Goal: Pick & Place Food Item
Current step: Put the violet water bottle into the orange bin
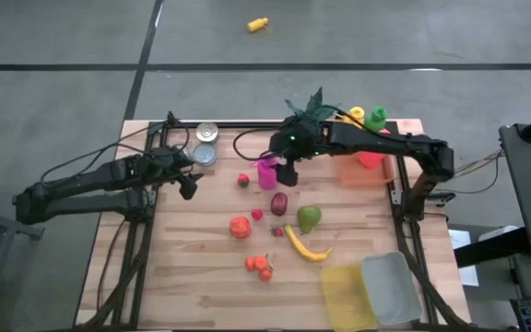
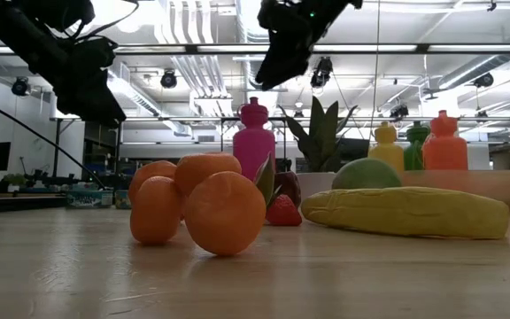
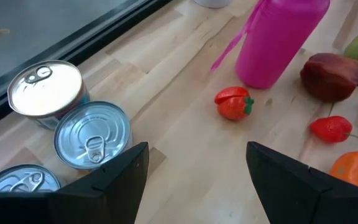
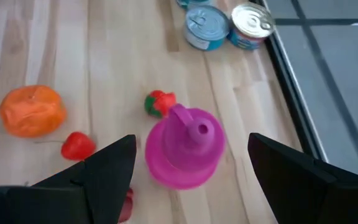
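Observation:
Toy food lies across the wooden table (image 1: 192, 277): a small red tomato (image 1: 243, 181), a dark red fruit (image 1: 279, 202), a green pear (image 1: 309, 219), a yellow banana, an orange fruit (image 1: 240, 227), two strawberries (image 1: 257, 214) and a cluster of small oranges (image 1: 259, 266). A pink bottle (image 4: 185, 146) stands upright at the far middle. My right gripper (image 4: 191, 180) hangs open in the air above the bottle, tilted downward, touching nothing. My left gripper (image 3: 197, 180) is open at the far left, raised beside the cans, with nothing between its fingers.
Three tin cans (image 1: 206, 143) stand at the far left. An orange bin (image 1: 367, 171) with coloured bottles and a green plant (image 1: 313, 106) stand at the far right. A yellow cloth (image 1: 347, 295) and a grey tray (image 1: 390, 288) lie at the near right.

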Controlling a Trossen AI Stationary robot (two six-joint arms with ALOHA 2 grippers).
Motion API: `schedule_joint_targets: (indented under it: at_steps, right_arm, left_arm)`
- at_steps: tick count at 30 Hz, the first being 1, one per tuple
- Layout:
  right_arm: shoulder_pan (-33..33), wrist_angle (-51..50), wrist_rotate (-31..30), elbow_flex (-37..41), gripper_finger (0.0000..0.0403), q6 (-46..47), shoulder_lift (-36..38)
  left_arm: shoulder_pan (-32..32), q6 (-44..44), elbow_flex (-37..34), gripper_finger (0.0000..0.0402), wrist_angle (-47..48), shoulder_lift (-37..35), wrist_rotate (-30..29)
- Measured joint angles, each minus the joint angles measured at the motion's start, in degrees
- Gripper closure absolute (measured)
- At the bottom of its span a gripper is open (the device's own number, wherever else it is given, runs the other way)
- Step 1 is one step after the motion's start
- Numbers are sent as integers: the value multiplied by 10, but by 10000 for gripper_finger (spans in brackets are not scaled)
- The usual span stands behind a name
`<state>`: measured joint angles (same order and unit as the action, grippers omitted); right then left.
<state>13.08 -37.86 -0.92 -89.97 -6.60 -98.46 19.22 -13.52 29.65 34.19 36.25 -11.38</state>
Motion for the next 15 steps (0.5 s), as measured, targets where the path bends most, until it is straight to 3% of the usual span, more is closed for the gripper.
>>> schedule_joint_targets:
  at_steps: [15]
  right_arm:
    - [17,11,33,-7,95,-12,-54]
  left_arm:
    - [0,0,0,126,0,0,0]
